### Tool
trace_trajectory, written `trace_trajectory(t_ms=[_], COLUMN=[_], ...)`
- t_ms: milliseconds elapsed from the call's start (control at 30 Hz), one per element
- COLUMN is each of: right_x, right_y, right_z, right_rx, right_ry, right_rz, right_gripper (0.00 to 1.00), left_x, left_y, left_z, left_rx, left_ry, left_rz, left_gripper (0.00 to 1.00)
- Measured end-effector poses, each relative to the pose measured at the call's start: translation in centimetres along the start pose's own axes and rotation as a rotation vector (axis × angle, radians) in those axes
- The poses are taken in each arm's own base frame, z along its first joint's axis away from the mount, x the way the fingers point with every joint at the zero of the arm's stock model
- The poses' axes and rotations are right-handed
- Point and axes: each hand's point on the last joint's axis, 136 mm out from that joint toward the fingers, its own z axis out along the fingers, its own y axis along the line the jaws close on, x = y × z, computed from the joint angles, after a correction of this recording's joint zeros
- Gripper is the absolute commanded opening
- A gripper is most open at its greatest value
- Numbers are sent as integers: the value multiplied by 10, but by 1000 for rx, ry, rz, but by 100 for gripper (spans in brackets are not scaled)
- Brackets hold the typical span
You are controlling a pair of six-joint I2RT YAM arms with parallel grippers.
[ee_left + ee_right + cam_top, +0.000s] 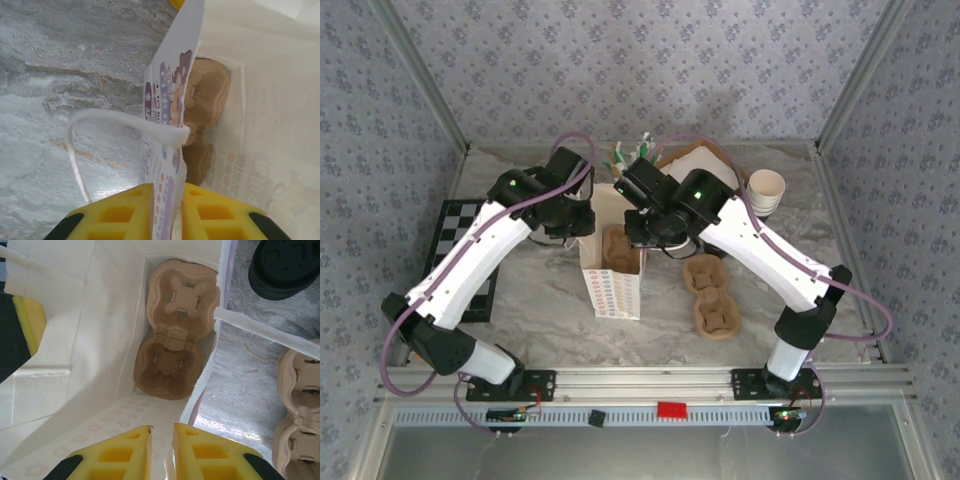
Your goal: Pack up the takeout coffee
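A white paper bag (pixel 617 292) with a coloured print stands open mid-table. A brown two-cup carrier (pixel 618 250) lies inside it on the bottom. My left gripper (pixel 582 225) is at the bag's left rim, and its yellow fingers (pixel 125 212) are closing on the printed side wall (pixel 167 100), just below the white handle (pixel 125 120). My right gripper (pixel 638 232) is at the opposite rim, part open around that wall (pixel 162 450). Looking down into the bag I see the carrier (pixel 175 330). Stacked paper cups (pixel 766 190) stand at the back right.
A second brown carrier (pixel 710 295) lies right of the bag. A stack of black lids (pixel 287 265) sits behind it. Green-tipped sticks (pixel 620 155) and a brown card (pixel 695 160) are at the back. A checkerboard (pixel 460 250) lies left. Metal frame posts edge the table.
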Motion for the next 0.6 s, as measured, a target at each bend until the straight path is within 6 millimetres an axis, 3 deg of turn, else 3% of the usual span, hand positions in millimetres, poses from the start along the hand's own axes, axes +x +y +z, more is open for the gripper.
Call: trace_trajectory(t_ms=[367, 600], right_x=[-8, -22], right_y=[19, 30], right_z=[8, -1], right_rx=[-3, -11], right_ry=[-9, -49], right_rz=[-43, -57], right_gripper=[20, 20], left_x=[0, 2], left_y=[-5, -15], left_z=[-13, -15], left_rx=[61, 120], left_ry=[-54, -69], left_rz=[-94, -165], left_gripper=[0, 0])
